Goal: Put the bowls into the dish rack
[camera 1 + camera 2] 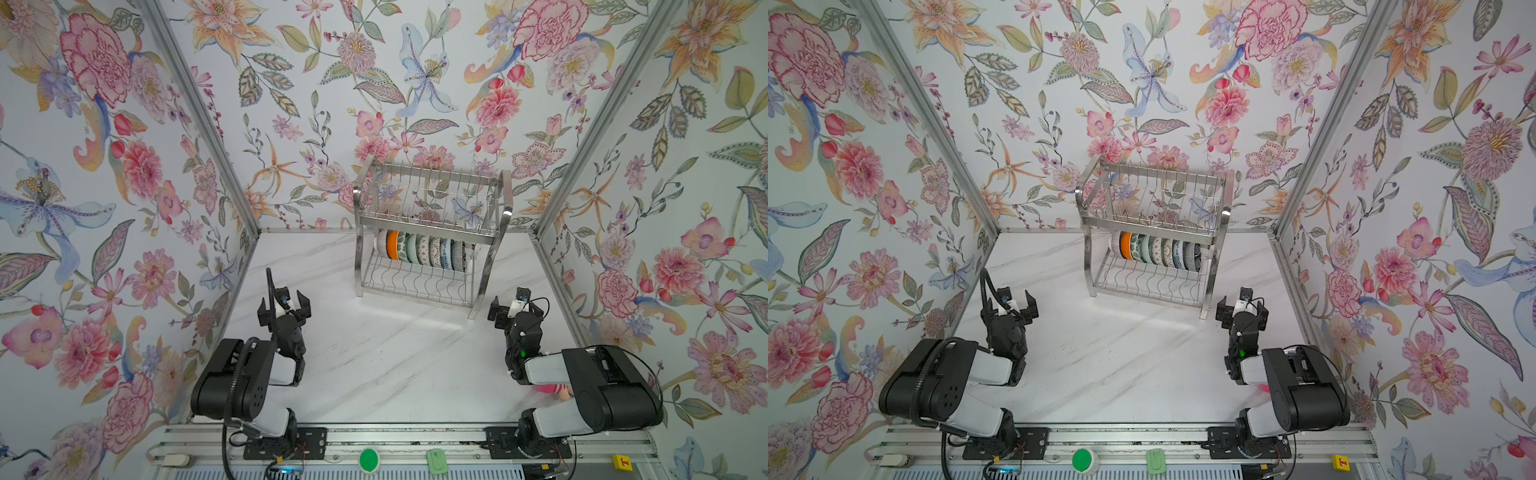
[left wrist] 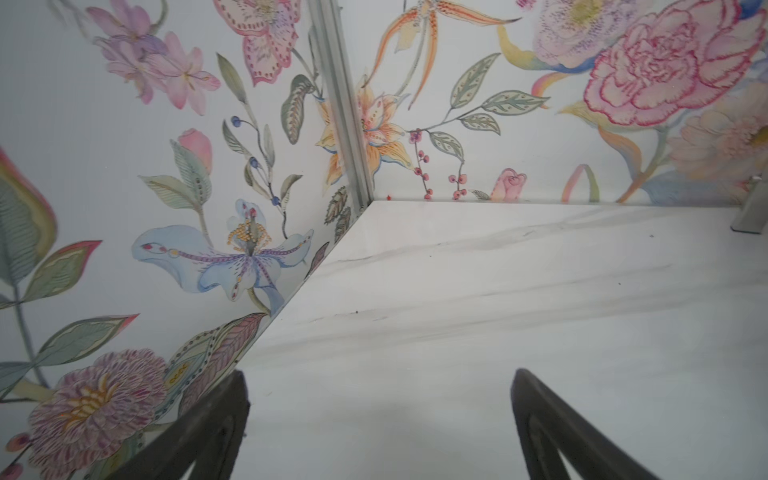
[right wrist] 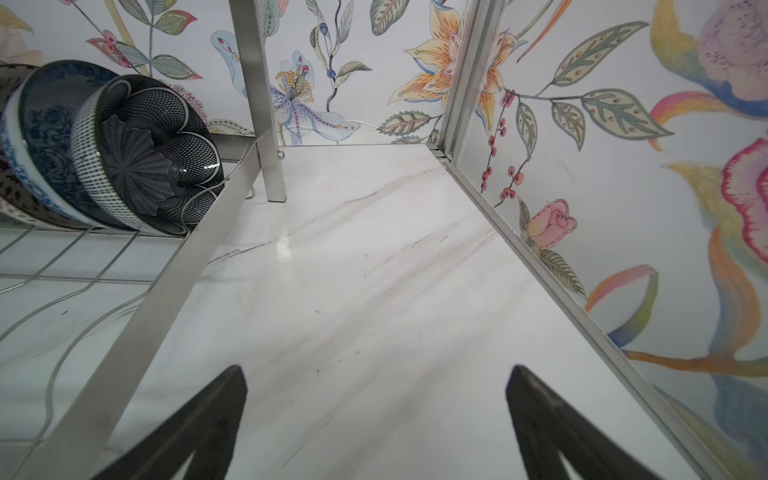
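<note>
Both of my grippers have their jaws spread wide, with nothing between them.

In both top views my left gripper (image 1: 284, 309) (image 1: 1011, 307) sits over the near left of the white marble table (image 1: 374, 365). My right gripper (image 1: 517, 309) (image 1: 1241, 309) is at the near right, just beside the front right leg of the dish rack (image 1: 415, 227). That rack stands at the far middle of the table, close to the back wall. The bowls (image 1: 424, 251) stand on edge in one tight row on its lower tier, with an orange one near the row's left end. A pink thing (image 1: 548, 390) peeks out from under my right arm; I cannot tell what it is.

From my left wrist, my dark fingers (image 2: 208, 436) are apart over bare marble, facing a corner of the flowered wall (image 2: 124, 166).

From my right wrist, the fingers are likewise apart over marble. The rack's steel side rail runs alongside. A dark navy bowl (image 3: 145, 153) ends the row, leaning on a blue-white floral bowl (image 3: 41, 124).
</note>
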`<state>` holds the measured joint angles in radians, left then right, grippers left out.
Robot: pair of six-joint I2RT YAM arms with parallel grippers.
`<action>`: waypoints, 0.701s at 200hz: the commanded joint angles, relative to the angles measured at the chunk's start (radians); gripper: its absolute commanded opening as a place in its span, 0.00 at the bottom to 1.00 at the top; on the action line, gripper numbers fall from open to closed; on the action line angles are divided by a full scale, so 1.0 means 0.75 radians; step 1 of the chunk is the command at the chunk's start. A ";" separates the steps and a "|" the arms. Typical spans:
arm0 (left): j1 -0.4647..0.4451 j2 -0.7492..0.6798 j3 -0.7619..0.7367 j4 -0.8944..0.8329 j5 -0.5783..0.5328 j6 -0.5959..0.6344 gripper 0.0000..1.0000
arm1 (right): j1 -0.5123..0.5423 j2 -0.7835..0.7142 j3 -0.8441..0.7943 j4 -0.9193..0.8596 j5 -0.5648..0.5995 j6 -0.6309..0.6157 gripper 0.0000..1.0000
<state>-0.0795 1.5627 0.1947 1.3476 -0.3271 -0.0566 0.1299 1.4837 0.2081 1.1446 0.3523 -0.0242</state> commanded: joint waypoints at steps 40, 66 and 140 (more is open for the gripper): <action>-0.013 0.012 -0.026 0.092 0.244 0.112 0.99 | -0.012 0.008 -0.024 0.167 0.014 -0.032 0.99; -0.013 0.020 -0.026 0.108 0.240 0.114 0.99 | -0.065 0.001 -0.015 0.125 -0.074 0.015 0.99; -0.013 0.019 -0.026 0.105 0.234 0.112 0.99 | -0.092 0.089 0.083 0.020 -0.100 0.032 0.99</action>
<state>-0.0853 1.5673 0.1616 1.3994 -0.1608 0.0158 0.0586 1.5414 0.2237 1.1973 0.2981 -0.0109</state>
